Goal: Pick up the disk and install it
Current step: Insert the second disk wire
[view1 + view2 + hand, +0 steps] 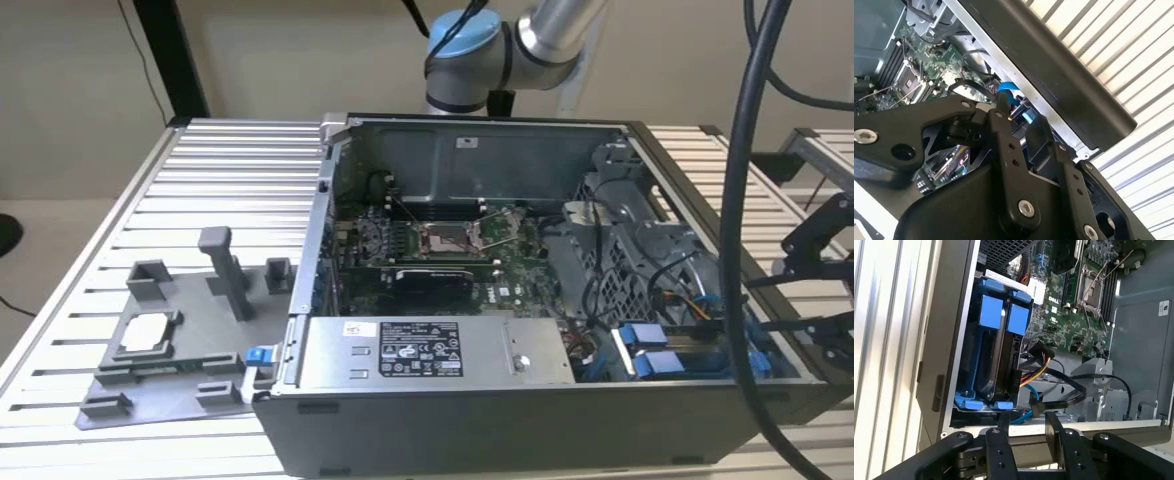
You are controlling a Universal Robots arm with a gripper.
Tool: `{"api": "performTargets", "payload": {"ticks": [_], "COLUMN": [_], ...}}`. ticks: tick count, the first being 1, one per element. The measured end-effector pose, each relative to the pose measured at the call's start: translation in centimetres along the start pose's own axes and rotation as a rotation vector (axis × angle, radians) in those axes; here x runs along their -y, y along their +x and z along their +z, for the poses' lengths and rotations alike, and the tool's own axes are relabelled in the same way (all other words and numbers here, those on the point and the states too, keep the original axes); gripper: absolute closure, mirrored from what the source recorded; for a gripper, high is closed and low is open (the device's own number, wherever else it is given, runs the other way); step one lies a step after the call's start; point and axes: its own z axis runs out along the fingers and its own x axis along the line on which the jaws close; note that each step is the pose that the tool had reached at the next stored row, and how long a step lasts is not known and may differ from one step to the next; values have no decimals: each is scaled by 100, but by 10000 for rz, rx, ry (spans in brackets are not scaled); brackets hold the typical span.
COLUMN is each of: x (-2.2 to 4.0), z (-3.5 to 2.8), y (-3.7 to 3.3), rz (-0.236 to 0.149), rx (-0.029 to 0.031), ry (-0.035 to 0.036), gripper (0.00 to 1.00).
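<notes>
Gripper (1026, 432): black two-finger unit, fingers narrowly apart, holding nothing, poised above bay | Disk (996, 355): silver drive in blue plastic bracket, seated edge-on in open grey computer case (534, 430), beside second blue bracket | Judgement: disk appears installed.

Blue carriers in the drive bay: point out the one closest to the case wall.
This blue carrier, right against the case's side wall; the other carrier sits beyond it, toward the green motherboard.
</notes>
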Motion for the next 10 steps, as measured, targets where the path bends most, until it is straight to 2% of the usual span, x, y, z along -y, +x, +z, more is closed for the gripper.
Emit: {"api": "performTargets", "payload": {"ticks": [3, 4, 5, 7, 8, 9, 10], "x": [-19, -22, -25, -27, -32, -39, -52], "z": [24, 31, 35, 43, 45, 50, 57], "y": [8, 7, 5, 4, 5, 6, 7], "rz": [-4, -8, -13, -34, -39, -41, -41], "rx": [44, 74, 139, 373, 447, 472, 471], "ry": [6, 8, 17, 47, 58, 62, 62], "gripper": [0, 0, 0, 0, 0, 0, 0]}}
